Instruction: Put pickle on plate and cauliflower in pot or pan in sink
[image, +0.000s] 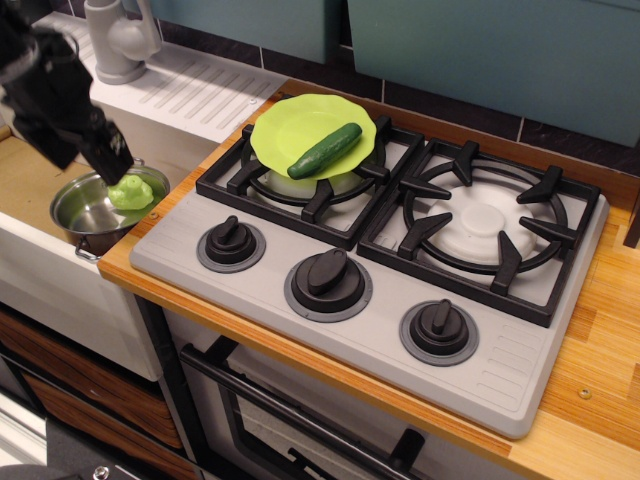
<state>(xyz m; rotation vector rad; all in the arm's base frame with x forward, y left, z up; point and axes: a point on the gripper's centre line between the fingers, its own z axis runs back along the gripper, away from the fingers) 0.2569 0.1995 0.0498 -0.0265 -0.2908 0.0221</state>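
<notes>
the pickle (325, 150) lies on the lime-green plate (290, 125) over the stove's rear-left burner. the cauliflower (133, 192) sits in the steel pot (85, 215) in the sink (35, 185). the gripper (110, 155) hangs at its 11 o'clock; jaw spacing cannot be told.

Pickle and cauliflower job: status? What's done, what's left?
Looks done: the pickle lies on the plate, and the cauliflower sits inside the pot in the sink. In hand: nothing visible; the gripper is just above the pot, its fingers too blurred to read. Left: apparently only pulling the arm clear.
</notes>
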